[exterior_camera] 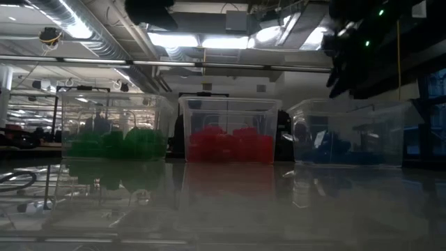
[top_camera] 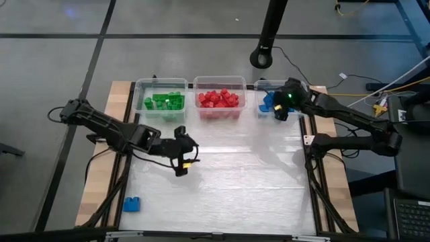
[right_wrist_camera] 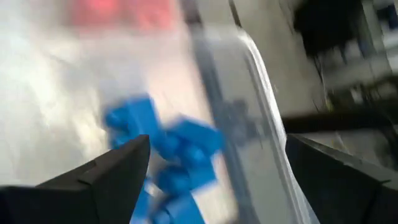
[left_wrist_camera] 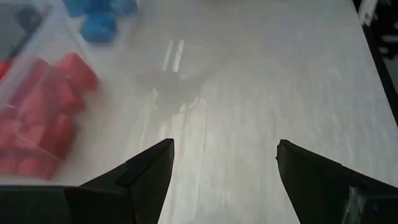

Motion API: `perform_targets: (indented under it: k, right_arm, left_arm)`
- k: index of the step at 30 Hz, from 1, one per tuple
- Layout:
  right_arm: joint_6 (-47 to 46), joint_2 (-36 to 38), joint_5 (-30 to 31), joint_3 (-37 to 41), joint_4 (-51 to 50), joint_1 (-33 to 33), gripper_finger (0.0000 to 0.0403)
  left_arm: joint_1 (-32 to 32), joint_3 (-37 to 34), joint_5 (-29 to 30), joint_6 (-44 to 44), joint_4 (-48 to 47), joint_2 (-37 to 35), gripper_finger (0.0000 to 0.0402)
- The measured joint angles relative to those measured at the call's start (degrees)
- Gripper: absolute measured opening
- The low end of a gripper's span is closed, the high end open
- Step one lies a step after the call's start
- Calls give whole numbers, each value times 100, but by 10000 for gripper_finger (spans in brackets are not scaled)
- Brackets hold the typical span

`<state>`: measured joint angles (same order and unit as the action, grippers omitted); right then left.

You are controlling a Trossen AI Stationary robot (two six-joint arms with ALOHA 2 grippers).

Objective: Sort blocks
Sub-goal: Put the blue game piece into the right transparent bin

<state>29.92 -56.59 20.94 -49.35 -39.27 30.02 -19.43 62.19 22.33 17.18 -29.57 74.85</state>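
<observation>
Three clear bins are lined up along the far edge of the worktop [top_camera: 222, 175], with green blocks [top_camera: 164, 101] sorted into the left bin [top_camera: 140, 94], red blocks [top_camera: 218, 99] into the middle bin [top_camera: 220, 81] and blue blocks [top_camera: 269, 102] into the right bin [exterior_camera: 348, 108]. The right gripper [right_wrist_camera: 211, 152] is seen poised over the blue blocks, its fingers spread and empty. The left gripper [left_wrist_camera: 224, 155] is held over the bare worktop, fingers spread wide and empty. One blue block [top_camera: 132, 204] is left alone near the front left corner.

Overhead glare, blurred right wrist view.
</observation>
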Motion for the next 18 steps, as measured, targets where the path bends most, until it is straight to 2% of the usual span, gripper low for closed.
perform_targets:
  k: [5,8,14,18]
  right_arm:
    - [-321,266,-396,-2,148,-1078,376]
    - [-523,237,-450,150,570,-1901,376]
    - [-570,-97,-460,806,2443,-3482,376]
    - [-518,-486,-449,1201,3542,-4178,376]
  left_arm:
    - [-442,-38,0,-44,-106,0,269]
    - [-547,-123,-3,77,-86,0,269]
    - [-664,-266,-25,652,-42,0,269]
    - [-1121,-275,-222,1524,-646,0,269]
